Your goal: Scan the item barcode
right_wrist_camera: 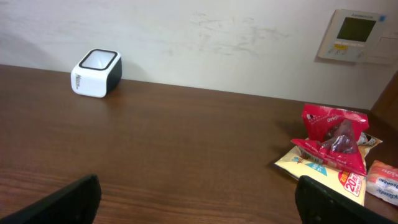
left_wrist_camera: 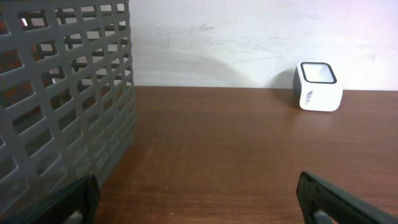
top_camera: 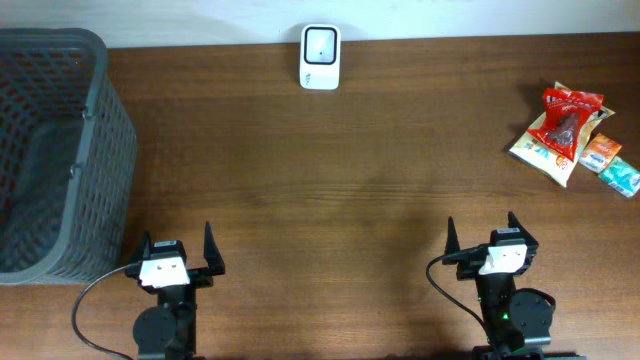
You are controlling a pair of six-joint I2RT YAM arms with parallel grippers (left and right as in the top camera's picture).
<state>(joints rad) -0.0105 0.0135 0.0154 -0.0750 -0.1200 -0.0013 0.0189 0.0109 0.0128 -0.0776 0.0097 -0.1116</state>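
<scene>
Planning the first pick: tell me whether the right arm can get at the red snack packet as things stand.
Probably yes. The right gripper is open, and only bare table lies between it and the red snack packet, which sits on top of a yellow packet.

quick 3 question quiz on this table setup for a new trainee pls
1. True or false: the scanner sits inside the basket.
2. Which is nearer the red bag? A. left gripper B. right gripper C. the basket
3. Fill in: both grippers have their jaws ___.

Key: 1 false, it stands on the table by the far edge; 2 B; 3 open.
</scene>
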